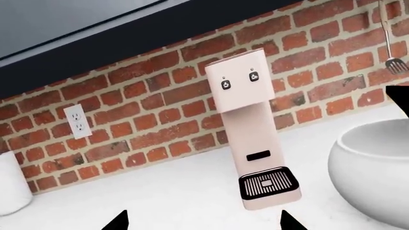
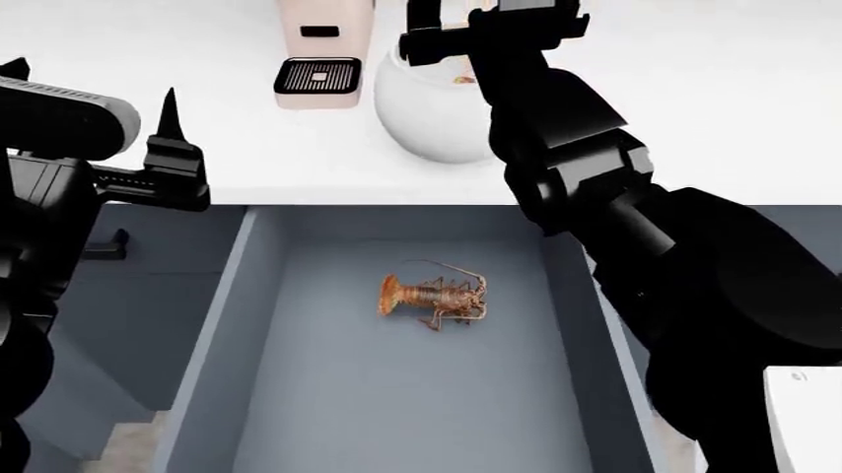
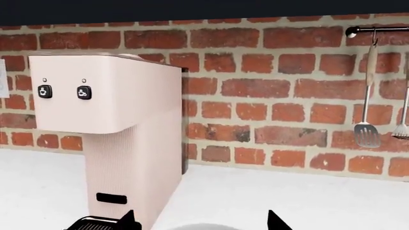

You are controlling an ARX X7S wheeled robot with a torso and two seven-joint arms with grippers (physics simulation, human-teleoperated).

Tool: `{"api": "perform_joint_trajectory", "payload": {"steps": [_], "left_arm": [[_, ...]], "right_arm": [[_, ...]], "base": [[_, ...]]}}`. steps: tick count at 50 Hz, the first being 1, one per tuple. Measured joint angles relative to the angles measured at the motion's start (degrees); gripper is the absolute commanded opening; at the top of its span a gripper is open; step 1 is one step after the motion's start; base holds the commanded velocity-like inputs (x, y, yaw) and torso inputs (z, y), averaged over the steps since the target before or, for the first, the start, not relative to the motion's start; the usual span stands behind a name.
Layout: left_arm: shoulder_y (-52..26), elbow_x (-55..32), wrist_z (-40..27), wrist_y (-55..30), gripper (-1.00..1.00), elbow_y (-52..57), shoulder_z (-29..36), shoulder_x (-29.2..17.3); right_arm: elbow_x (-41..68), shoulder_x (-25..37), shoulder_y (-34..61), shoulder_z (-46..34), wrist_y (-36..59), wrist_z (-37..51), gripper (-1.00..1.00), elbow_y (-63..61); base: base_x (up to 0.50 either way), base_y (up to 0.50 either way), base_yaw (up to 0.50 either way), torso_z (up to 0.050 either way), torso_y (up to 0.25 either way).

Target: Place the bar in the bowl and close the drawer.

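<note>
Right end effector (image 2: pixel 455 44) poised over bowl (image 2: pixel 435 123) after release, tips apart; left end effector (image 2: pixel 165 148) spread, idle near table edge; drawer (image 2: pixel 250 325) open.

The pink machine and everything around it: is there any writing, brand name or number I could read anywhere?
No readable words or numbers in any view.
Coffee machine: two black buttons bearing small white cup icons, no letters.
Its dark slot: blank.
Wall outlet: unmarked.
White object at the head view's lower corner: a tiny dark mark, too small to read.
</note>
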Motion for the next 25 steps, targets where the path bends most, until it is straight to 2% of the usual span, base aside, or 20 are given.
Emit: {"api": "perform_joint_trajectory", "payload": {"steps": [12, 25], "left_arm": [[0.5, -0.4, -0.1, 0.6, 1.00, -0.1, -0.5, 0.4], [0.3, -0.9, -0.3, 0.0, 1.00, 0.3, -0.8, 0.6]], "right_arm": [[0.9, 0.0, 0.6, 0.1, -0.4, -0.8, 1.00, 0.4], [6.7, 0.0, 3.7, -0.6, 2.1, -5.4, 1.00, 1.4]], "base": [[0.00, 0.00, 0.00, 0.000, 0.250], [0.00, 0.00, 0.00, 0.000, 0.250]]}}
